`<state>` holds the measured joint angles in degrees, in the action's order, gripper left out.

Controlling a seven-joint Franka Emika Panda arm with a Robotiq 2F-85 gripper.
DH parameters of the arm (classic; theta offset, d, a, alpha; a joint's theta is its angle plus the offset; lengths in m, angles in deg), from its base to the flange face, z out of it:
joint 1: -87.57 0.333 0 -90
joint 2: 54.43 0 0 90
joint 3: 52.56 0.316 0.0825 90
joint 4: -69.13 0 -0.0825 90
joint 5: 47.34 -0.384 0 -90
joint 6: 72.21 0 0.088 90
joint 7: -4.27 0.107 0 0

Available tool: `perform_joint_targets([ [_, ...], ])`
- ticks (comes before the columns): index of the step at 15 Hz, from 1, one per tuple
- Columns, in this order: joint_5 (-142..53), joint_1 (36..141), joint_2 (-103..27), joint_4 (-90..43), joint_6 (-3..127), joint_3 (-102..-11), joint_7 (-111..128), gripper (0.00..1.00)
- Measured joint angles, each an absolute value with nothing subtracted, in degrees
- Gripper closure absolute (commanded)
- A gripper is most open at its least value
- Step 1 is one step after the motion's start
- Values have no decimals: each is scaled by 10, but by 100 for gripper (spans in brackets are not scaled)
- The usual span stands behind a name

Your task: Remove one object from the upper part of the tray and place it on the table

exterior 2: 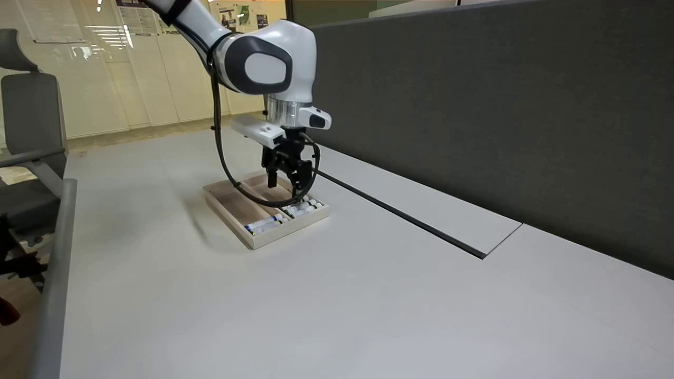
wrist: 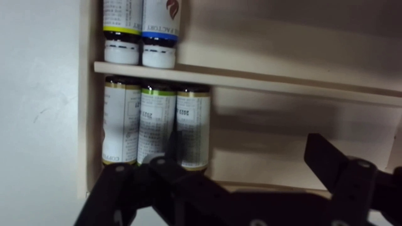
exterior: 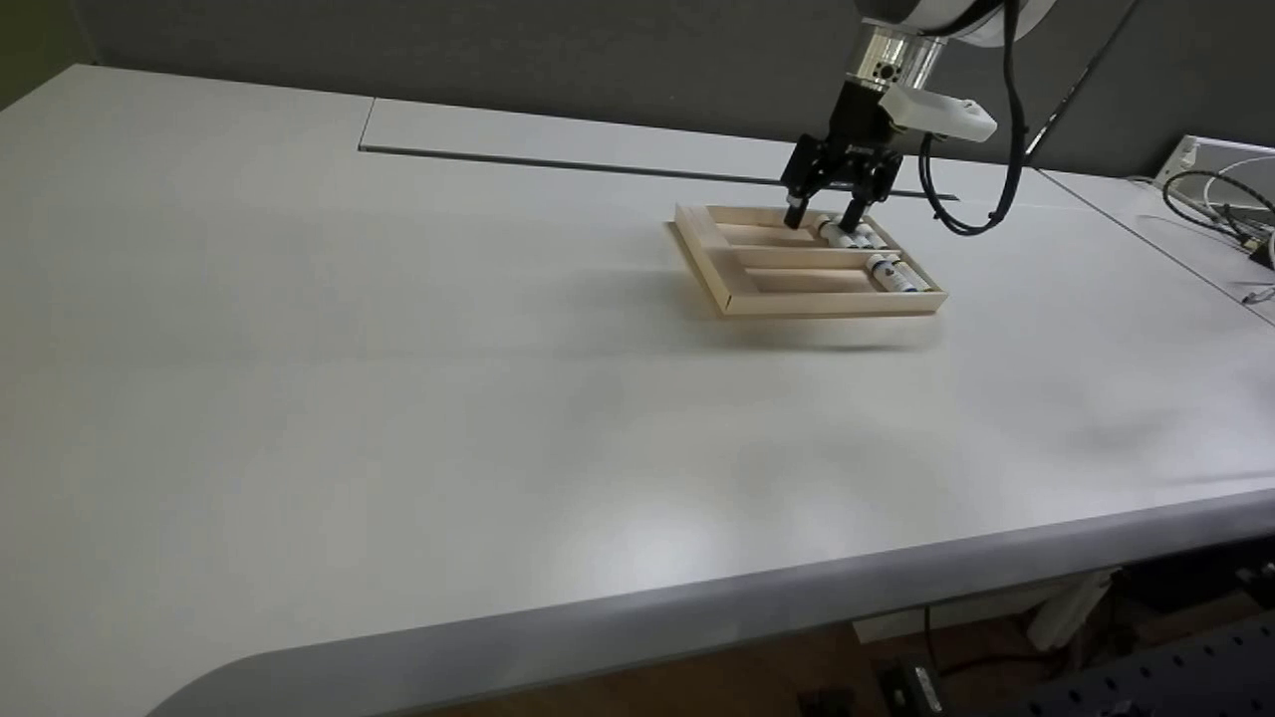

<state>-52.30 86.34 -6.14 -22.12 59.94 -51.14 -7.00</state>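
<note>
The pale wooden tray (exterior: 832, 304) (exterior 2: 292, 227) lies on the white table (exterior: 398, 418) (exterior 2: 379, 305), split by a divider (wrist: 251, 82) in the wrist view. The compartment under my gripper, far side in an exterior view, holds three small labelled bottles side by side at one end: an end bottle (wrist: 121, 125), a green-banded middle bottle (wrist: 154, 122) and a gold-banded bottle (wrist: 193, 125). My gripper (exterior: 823, 217) (exterior 2: 284, 187) (wrist: 244, 141) is open and empty. One finger overlaps the gap between the middle and gold-banded bottles; I cannot tell whether it touches. The other hangs over bare compartment floor.
The tray's other compartment holds a yellow-banded bottle (wrist: 122, 18) and a blue-banded bottle (wrist: 160, 18) with white caps. A grey partition (exterior: 498, 60) (exterior 2: 474, 105) stands behind the table. A black cable (exterior 2: 218, 142) loops beside the gripper. A box with cables (exterior: 1220, 174) stands at the table's far end.
</note>
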Motion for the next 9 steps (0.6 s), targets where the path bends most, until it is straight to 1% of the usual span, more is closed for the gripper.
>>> perform_joint_targets([
  [9,-529,861,-60,-220,596,-507,-68,0],
])
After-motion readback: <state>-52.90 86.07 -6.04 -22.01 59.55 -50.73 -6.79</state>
